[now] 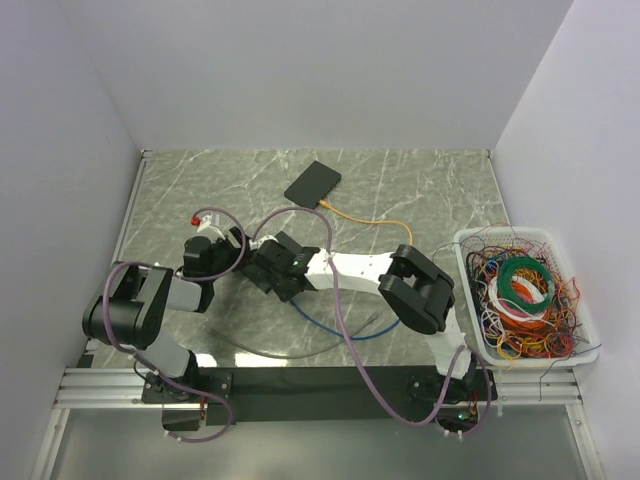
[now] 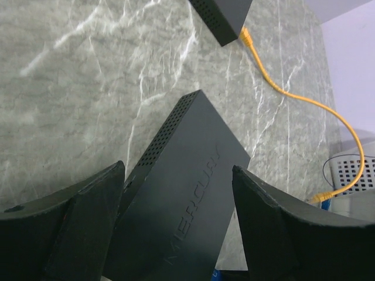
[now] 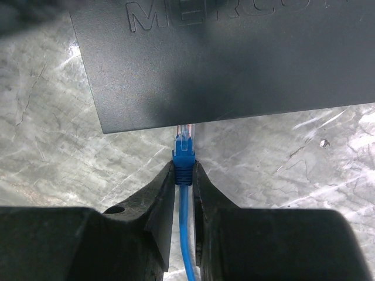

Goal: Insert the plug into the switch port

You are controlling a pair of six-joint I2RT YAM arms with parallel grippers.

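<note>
A black switch marked MERCURY (image 2: 187,193) lies tilted between my left gripper's (image 2: 179,234) fingers, which close on its sides. In the top view the left gripper (image 1: 258,262) and the right gripper (image 1: 298,276) meet at the table's middle. My right gripper (image 3: 184,171) is shut on the blue boot of a plug (image 3: 184,149) on a blue cable (image 3: 186,234). The plug's clear tip touches the switch's near edge (image 3: 222,64). The ports themselves are hidden.
A second black switch (image 1: 312,183) lies at the back with an orange cable (image 1: 365,217) plugged in, and also shows in the left wrist view (image 2: 225,14). A white basket (image 1: 575,300) of tangled wires stands at the right. The blue cable loops on the table (image 1: 335,330).
</note>
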